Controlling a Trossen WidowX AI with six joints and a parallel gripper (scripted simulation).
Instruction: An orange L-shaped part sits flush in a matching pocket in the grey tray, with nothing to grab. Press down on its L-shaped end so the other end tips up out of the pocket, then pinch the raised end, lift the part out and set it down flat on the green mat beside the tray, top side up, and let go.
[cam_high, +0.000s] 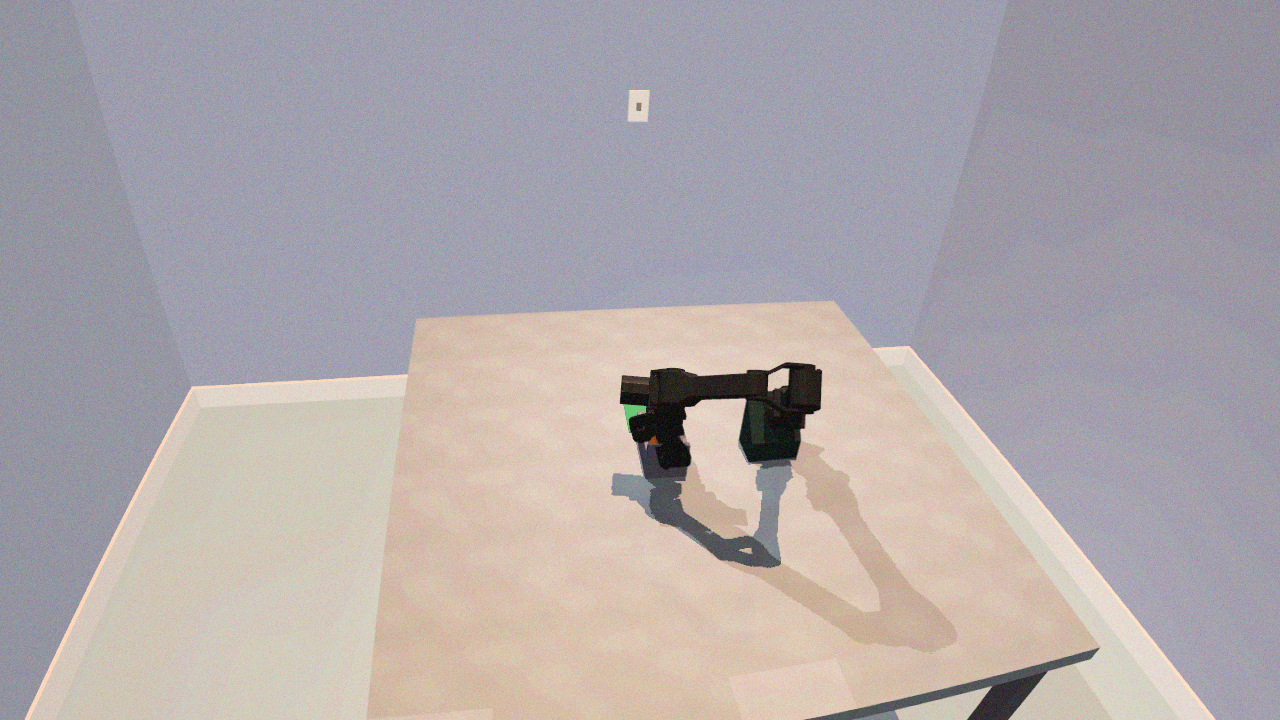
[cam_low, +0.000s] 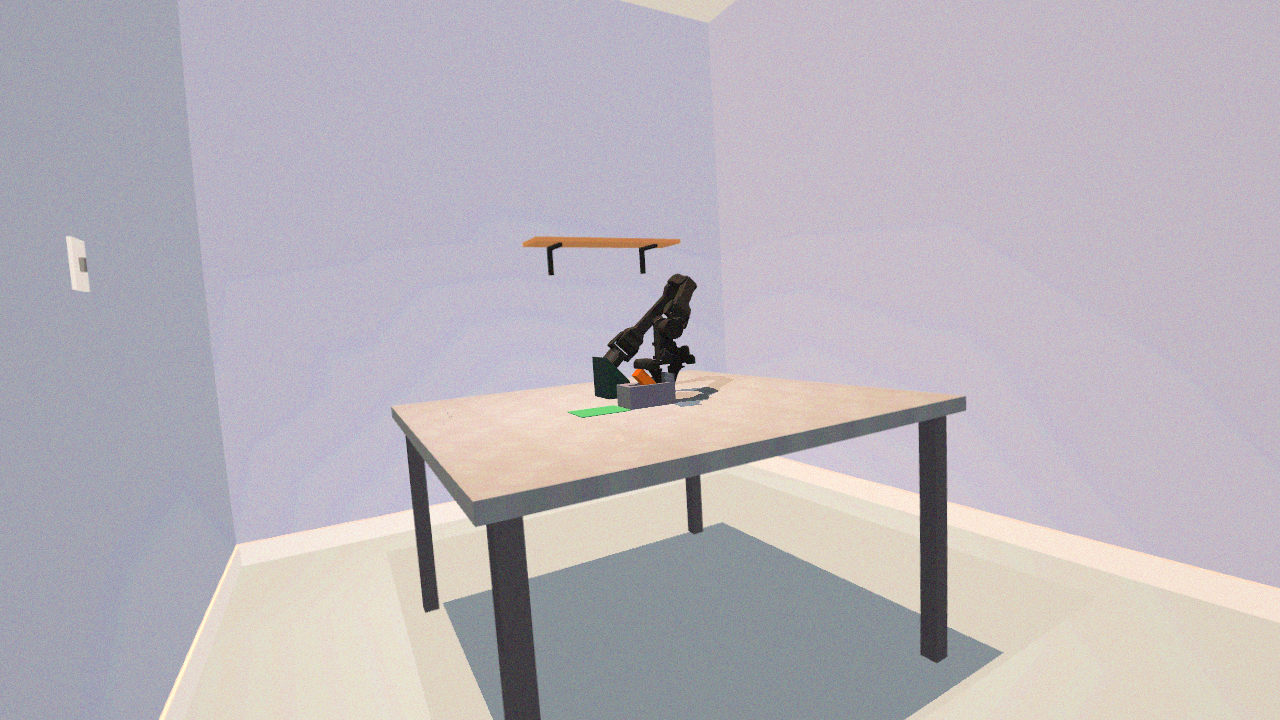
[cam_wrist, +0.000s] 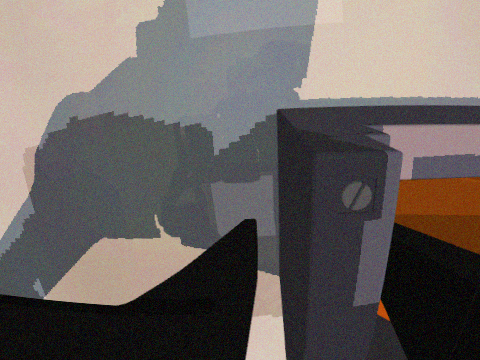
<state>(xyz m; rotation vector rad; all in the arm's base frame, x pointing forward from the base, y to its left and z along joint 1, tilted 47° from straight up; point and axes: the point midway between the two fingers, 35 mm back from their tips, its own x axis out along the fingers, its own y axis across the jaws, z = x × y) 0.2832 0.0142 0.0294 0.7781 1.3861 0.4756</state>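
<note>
The orange part (cam_high: 653, 440) (cam_low: 642, 377) (cam_wrist: 440, 195) is tilted in the grey tray (cam_high: 662, 471) (cam_low: 646, 396) (cam_wrist: 330, 260). In the exterior view its end nearer the mat stands above the rim; its other end is down inside, largely hidden. My gripper (cam_low: 668, 375) (cam_wrist: 307, 228) is open and holds nothing. It points down over the tray's end away from the mat. The tray's end wall stands between the fingers: one is outside, the other reaches into the pocket at the part's low end. Its tip is hidden. The green mat (cam_high: 634, 414) (cam_low: 597, 411) lies flat beside the tray.
The dark arm base (cam_high: 769, 434) (cam_low: 605, 377) stands close to the tray on the table (cam_high: 501, 537) (cam_low: 760, 420). My forearm spans above, from the base to the tray. A wall shelf (cam_low: 601, 242) hangs in the background.
</note>
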